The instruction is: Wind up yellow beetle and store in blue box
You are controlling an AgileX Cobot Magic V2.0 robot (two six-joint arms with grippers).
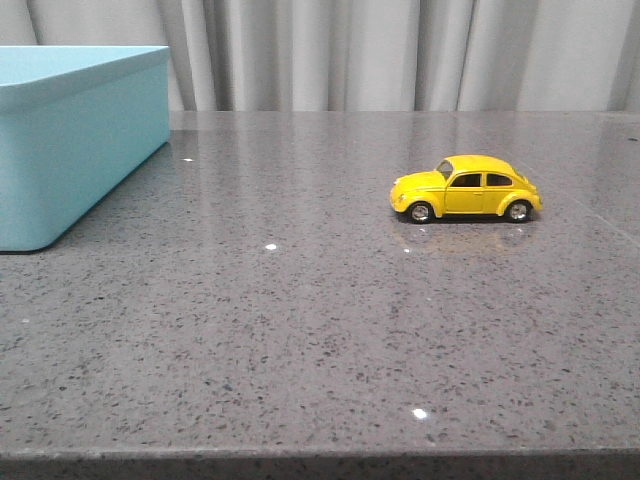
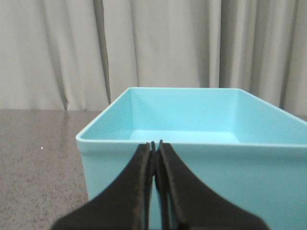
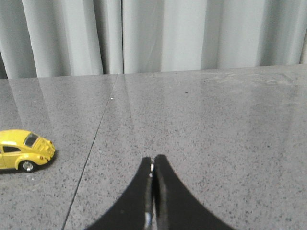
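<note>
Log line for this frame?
left gripper shut | right gripper shut | yellow beetle on table | blue box empty

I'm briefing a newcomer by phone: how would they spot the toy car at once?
On the grey speckled stone table, look away from the large turquoise plastic box at the left, toward the right side. The small glossy yellow toy Beetle car stands there alone on its black wheels, the only yellow thing.

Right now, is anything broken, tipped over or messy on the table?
No, nothing stands out. The yellow toy car stands upright on all its wheels on the grey table, and the blue box sits level and looks empty inside. The left pincer and the right pincer are both shut and hold nothing.
</note>
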